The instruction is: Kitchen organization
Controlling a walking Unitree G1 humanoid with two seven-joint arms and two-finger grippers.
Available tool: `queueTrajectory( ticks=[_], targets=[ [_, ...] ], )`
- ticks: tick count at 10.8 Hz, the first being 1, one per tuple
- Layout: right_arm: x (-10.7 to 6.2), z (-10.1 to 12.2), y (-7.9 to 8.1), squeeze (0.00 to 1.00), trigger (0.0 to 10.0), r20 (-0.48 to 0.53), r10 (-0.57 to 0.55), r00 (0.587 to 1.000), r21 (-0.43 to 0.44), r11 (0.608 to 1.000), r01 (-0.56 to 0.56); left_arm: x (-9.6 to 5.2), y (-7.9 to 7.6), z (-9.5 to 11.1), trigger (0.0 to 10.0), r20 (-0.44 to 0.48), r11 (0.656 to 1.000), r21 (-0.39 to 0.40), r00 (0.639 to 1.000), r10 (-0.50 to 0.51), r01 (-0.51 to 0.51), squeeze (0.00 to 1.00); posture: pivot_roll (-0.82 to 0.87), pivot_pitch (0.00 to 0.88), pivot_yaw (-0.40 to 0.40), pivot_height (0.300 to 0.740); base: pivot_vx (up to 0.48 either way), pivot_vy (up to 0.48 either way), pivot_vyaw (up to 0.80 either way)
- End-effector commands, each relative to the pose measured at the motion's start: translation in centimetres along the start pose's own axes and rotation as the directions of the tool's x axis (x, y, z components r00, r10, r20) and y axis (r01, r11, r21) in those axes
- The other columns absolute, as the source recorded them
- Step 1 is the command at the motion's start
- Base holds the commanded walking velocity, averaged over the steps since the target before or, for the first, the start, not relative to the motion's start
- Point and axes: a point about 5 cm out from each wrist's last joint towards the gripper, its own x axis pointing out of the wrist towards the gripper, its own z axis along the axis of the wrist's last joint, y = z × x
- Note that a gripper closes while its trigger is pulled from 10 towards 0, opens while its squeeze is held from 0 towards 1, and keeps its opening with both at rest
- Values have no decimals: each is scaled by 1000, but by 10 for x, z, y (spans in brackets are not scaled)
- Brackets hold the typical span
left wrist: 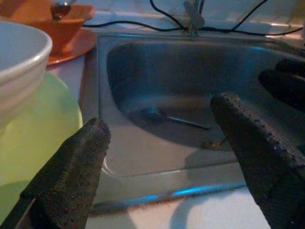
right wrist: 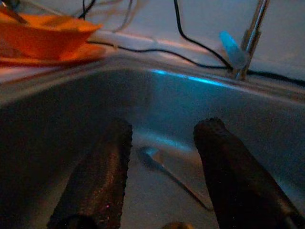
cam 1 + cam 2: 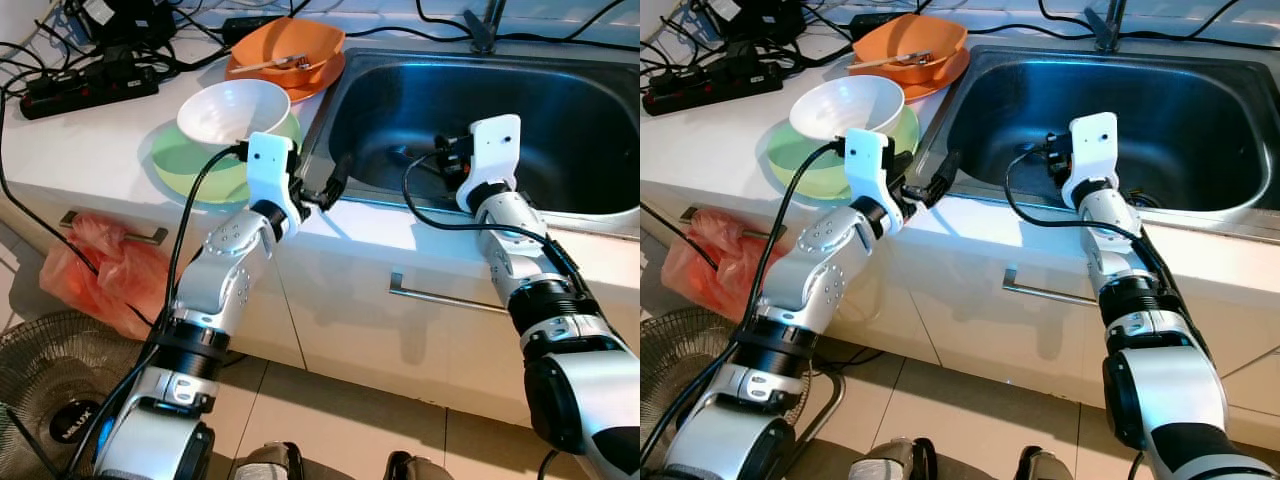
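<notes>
Both tools apart, right tool (image 2: 162, 162) over spoon (image 2: 164, 167) in sink (image 3: 560, 200), left tool (image 1: 157, 157) at rim.

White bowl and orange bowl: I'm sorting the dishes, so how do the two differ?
The white bowl is round and sits on a green plate; the orange bowl is squarish and sits on an orange plate. The orange bowl holds a utensil; the white bowl looks empty. Both stand upright on the counter left of the sink.
</notes>
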Motion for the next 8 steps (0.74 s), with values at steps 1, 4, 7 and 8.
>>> queueTrajectory(
  ticks=[1, 4, 7, 8],
  targets=[
    [4, 16, 3, 1000, 10000, 73, 5, 997, -11, 1000, -5, 0, 6, 2, 10000, 2, 1000, 9, 1000, 12, -12, 0, 90, 125, 120, 740, 0, 0, 0],
    [-3, 23, 11, 1000, 10000, 133, 43, 990, 67, 996, -52, -2, 12, 5, 10000, 12, 999, 9, 999, 30, -31, 0, 90, 126, 118, 740, 0, 0, 0],
    [-22, 10, 26, 0, 10000, 118, 122, 985, 57, 990, -130, -4, 13, 4, 10000, 12, 999, 12, 999, 36, -36, 0, 96, 121, 135, 740, 0, 0, 0],
    [-26, 6, 19, 0, 10000, 98, 83, 992, 97, 991, -92, -2, 13, 4, 10000, 10, 999, 30, 999, 43, -43, 0, 94, 122, 138, 740, 0, 0, 0]
  ],
)
